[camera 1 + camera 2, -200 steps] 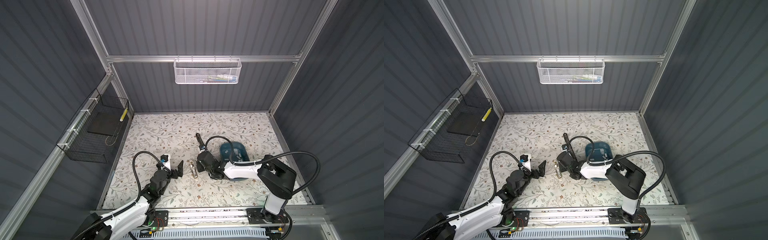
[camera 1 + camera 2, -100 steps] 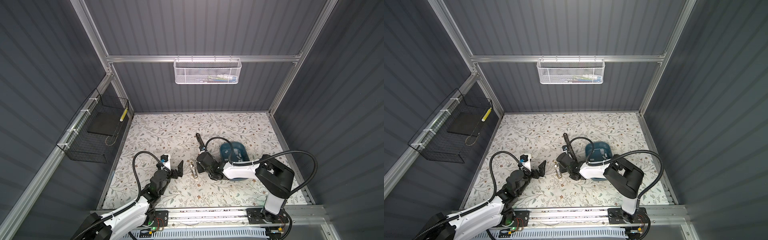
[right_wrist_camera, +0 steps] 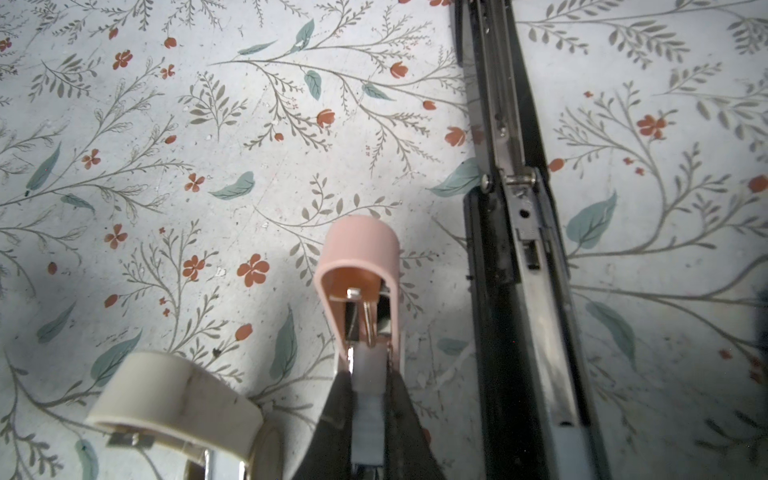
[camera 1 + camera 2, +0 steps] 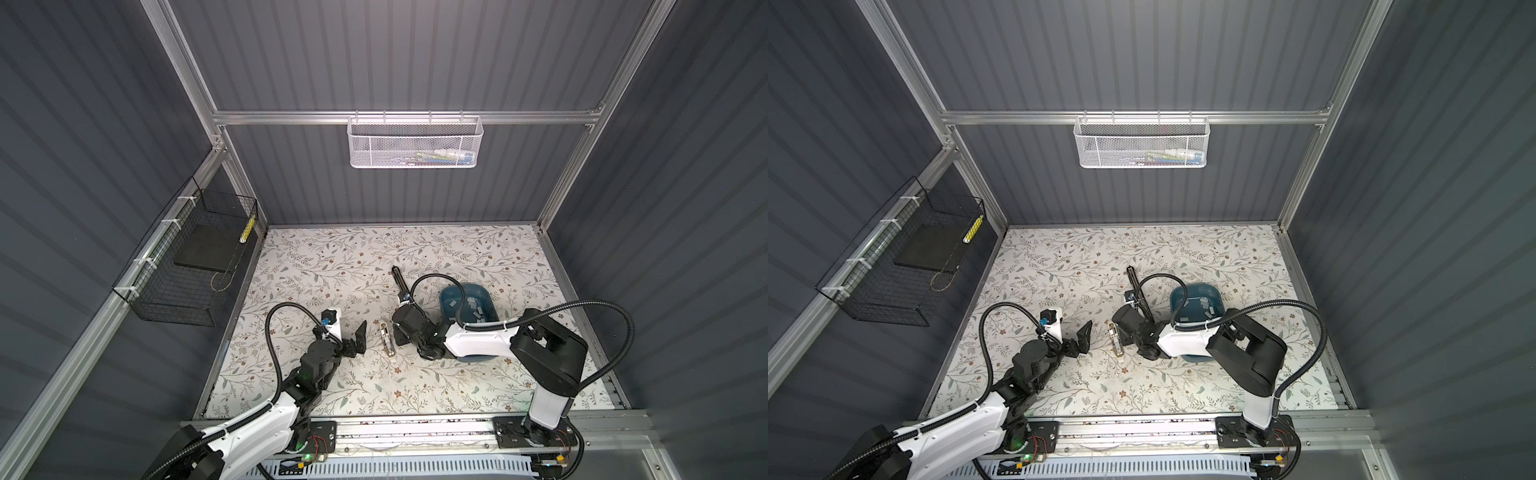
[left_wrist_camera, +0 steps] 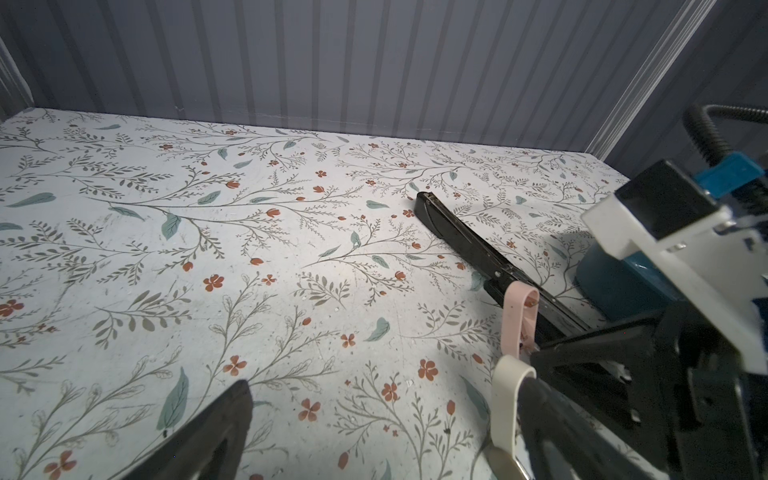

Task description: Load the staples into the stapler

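One staple strip (image 3: 368,428) in right end effector (image 3: 368,376)

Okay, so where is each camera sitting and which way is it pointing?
Top views: high above the front rail, looking down at the floral table; both arms show, with the left tool and the right tool.
Left wrist: low on the left arm, looking across the table toward the back wall; both dark fingers of its open tool show.
Right wrist: on the right arm, looking steeply down at the pink stapler and the staple strip its shut tool pinches; both fingers show.
Shared: both wrist views show the pink stapler and the black stapler.
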### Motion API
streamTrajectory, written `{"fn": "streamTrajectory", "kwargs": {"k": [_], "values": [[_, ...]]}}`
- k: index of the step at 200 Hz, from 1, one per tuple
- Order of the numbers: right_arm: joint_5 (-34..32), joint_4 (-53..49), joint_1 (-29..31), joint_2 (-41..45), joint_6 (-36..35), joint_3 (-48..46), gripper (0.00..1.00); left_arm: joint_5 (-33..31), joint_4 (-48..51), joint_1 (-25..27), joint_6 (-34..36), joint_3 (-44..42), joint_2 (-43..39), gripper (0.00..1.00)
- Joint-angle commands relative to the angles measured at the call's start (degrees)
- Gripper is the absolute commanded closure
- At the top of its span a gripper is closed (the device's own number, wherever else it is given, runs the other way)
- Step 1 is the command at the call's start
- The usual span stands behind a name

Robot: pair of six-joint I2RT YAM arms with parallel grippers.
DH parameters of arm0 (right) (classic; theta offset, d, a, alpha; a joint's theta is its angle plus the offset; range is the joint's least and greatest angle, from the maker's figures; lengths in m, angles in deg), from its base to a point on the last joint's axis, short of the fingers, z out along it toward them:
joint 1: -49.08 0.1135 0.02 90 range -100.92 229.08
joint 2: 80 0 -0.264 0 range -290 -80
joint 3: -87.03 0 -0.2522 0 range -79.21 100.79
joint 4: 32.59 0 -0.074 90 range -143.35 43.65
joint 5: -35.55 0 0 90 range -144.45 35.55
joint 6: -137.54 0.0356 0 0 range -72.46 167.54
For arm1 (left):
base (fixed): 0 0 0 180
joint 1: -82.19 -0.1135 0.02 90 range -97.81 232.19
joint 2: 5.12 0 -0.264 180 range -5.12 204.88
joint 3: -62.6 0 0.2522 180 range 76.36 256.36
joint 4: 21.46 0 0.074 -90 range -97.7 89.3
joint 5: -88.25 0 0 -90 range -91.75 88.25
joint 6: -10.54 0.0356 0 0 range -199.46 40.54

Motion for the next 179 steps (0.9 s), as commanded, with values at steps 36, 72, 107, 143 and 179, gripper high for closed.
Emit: {"fn": "streamTrajectory", "kwargs": {"k": [36, 72, 107, 143, 179], "values": [[-0.3, -6.0, 0.3, -0.8, 0.3, 2.2, 0.95, 0.6, -1.3, 0.1, 0.5, -0.1, 0.0, 0.00], [1.5, -8.0, 0.3, -1.2, 0.0, 3.3, 0.95, 0.7, -1.2, 0.1, 0.5, -0.1, -0.2, 0.00], [2.0, -9.1, 0.3, -0.9, 0.4, 3.5, 0.95, 0.8, -1.1, 0.1, 0.4, -0.2, -0.3, 0.00], [2.9, -10.9, 0.3, -1.0, 0.6, 4.4, 0.95, 0.9, -1.1, 0.1, 0.4, -0.2, -0.3, 0.00], [3.6, -12.3, 0.3, -1.5, 0.6, 5.3, 0.95, 0.9, -1.1, 0.1, 0.4, -0.2, -0.5, 0.00]]}}
